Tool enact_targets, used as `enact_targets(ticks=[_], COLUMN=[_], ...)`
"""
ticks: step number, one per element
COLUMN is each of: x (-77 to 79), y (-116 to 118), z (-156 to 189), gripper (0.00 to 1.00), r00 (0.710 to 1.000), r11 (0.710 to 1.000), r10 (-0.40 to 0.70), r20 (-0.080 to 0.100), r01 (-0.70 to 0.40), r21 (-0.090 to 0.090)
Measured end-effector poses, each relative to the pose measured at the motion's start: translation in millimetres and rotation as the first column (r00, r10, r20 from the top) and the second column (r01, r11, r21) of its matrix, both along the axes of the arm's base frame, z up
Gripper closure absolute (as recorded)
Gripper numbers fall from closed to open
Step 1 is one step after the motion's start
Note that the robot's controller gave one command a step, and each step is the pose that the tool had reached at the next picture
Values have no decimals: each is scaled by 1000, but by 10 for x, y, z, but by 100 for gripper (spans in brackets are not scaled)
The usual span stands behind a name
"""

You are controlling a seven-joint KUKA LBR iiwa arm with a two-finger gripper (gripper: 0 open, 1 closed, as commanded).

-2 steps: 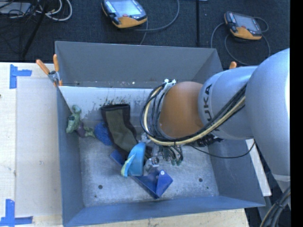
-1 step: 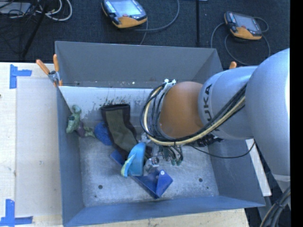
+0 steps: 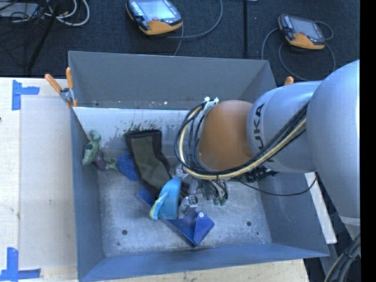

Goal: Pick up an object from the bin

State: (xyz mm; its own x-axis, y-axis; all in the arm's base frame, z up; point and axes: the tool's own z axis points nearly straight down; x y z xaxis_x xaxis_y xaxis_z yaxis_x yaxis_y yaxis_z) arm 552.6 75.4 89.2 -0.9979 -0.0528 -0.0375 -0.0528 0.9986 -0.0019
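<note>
- the arm comes in from the right, and its claw [image 3: 195, 203] is down low in the grey bin [image 3: 120, 231], roughly mid-floor and a bit toward the near wall
- honestly can't tell if the claw is open or closed, the big orange cover [image 3: 226, 137] and the cable loops [image 3: 189, 135] on the wrist hide most of it, and I can't make out anything gripped in it
- right at its left side is a light blue curved thing with a yellowish edge [image 3: 167, 198], looks like it's touching or just about
- that light blue thing sits on top of a dark blue flat piece [image 3: 194, 229], which pokes out toward the near wall just below the claw
- further back there's a dark olive-black cloth [image 3: 147, 156], glove-ish, lying toward the far wall
- a small blue lump [image 3: 126, 167] is just left of the cloth
- a little green toy figure [image 3: 91, 150] is over by the left wall, well apart from the claw
</note>
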Motion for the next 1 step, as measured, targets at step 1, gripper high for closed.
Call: enact_targets(ticks=[1], x=[-21], y=[0], z=[102], gripper=[100], r00=[1000], r11=[1000], r10=[1], r20=[-22], r01=[-1], r21=[-2])
